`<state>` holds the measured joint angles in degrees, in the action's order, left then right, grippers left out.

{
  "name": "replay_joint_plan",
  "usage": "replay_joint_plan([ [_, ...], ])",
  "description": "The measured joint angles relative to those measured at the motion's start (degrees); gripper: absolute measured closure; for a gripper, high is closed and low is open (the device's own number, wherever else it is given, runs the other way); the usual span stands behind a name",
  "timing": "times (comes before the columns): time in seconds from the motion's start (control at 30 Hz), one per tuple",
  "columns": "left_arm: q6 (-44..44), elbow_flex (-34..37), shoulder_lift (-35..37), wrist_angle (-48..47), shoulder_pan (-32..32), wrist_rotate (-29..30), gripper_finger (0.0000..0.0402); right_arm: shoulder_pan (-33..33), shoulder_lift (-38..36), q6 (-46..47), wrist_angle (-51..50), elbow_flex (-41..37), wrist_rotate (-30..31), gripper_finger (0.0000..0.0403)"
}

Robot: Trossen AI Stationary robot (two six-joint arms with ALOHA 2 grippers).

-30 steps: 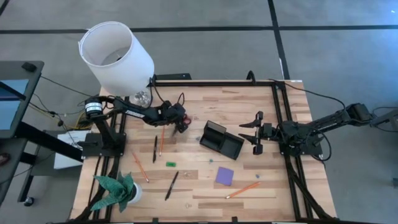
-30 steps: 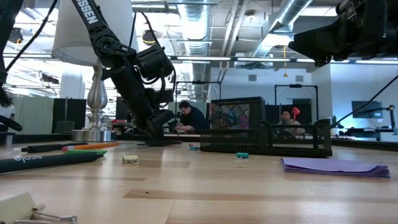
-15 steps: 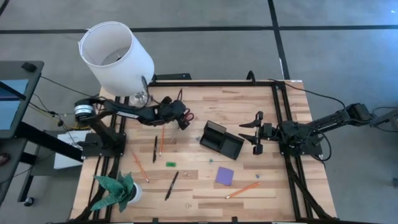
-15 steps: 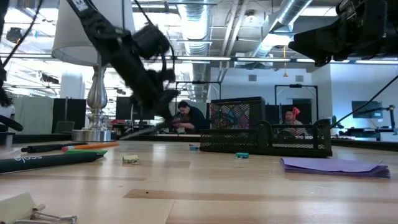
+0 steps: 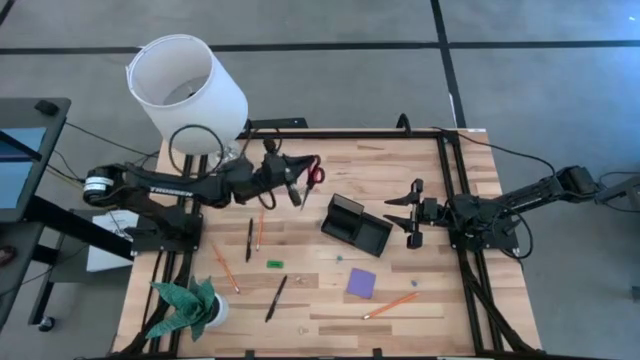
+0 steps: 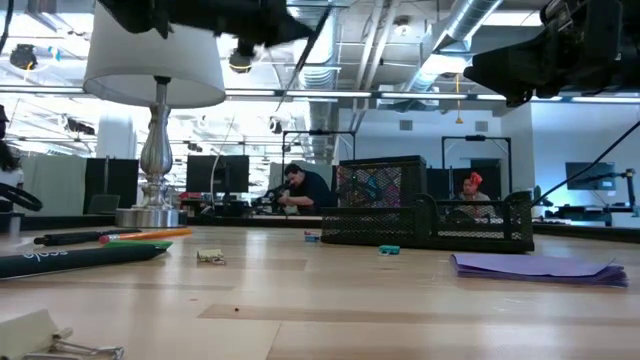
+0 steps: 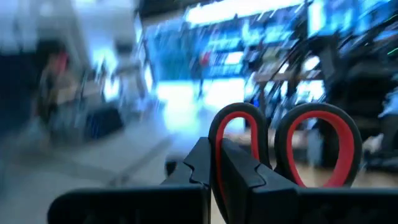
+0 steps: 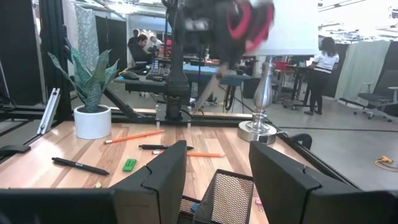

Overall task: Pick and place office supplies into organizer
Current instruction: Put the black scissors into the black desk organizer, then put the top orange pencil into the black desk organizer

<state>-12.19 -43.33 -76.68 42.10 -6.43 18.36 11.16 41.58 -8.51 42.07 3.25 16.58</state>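
Left gripper [image 5: 296, 186] has lifted clear of the bench [image 5: 400, 300] since a second ago, jaws clenched on the red-handled scissors [image 5: 312, 176]; I judge the pick done, carry to the organizer [image 5: 356, 225] next. My left wrist view confirms the grasp: red loops [image 7: 287, 146] just past the fingers [image 7: 205, 168]. High view alone shows the scissors just beside the organizer, not over it. Right gripper [image 5: 414, 214] waits released beyond it. Pencils [image 5: 260, 224] and purple note pad [image 5: 361, 283] lie untouched.

Bright even overhead light, soft shadows; heavy motion blur across the left wrist view.
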Motion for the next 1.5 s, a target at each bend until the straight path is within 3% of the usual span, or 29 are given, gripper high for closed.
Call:
replay_joint_plan([
  [0.2,-3.9,0.0,-8.2,19.8,0.7,-8.9,0.0401,0.0,0.0,0.0,0.2,0.0,0.0,0.023],
  [0.43,-13.9,-1.5,-28.2,47.8,0.3,-12.4,0.0399,0.0,0.0,0.0,0.5,0.0,0.0,0.023],
  [0.63,-13.7,-10.5,-38.3,47.4,-0.9,-15.3,0.0398,0.0,0.0,0.0,0.5,0.0,0.0,0.023],
  [0.73,-14.1,-14.6,-40.0,47.0,-0.7,-15.6,0.0399,0.1,0.0,0.5,0.4,0.0,0.0,0.023],
  [1.17,-13.4,-16.8,-40.5,45.0,-0.8,-15.3,0.0401,0.6,0.0,7.2,-2.4,0.0,-0.2,0.023],
  [1.33,-14.1,-16.8,-40.1,45.8,-0.7,-13.0,0.0401,4.1,0.0,7.1,-2.2,0.0,-0.2,0.023],
  [1.5,-14.3,-16.8,-35.4,43.7,-0.2,-11.5,0.0401,10.0,0.0,5.4,4.3,0.0,-0.2,0.0231],
])
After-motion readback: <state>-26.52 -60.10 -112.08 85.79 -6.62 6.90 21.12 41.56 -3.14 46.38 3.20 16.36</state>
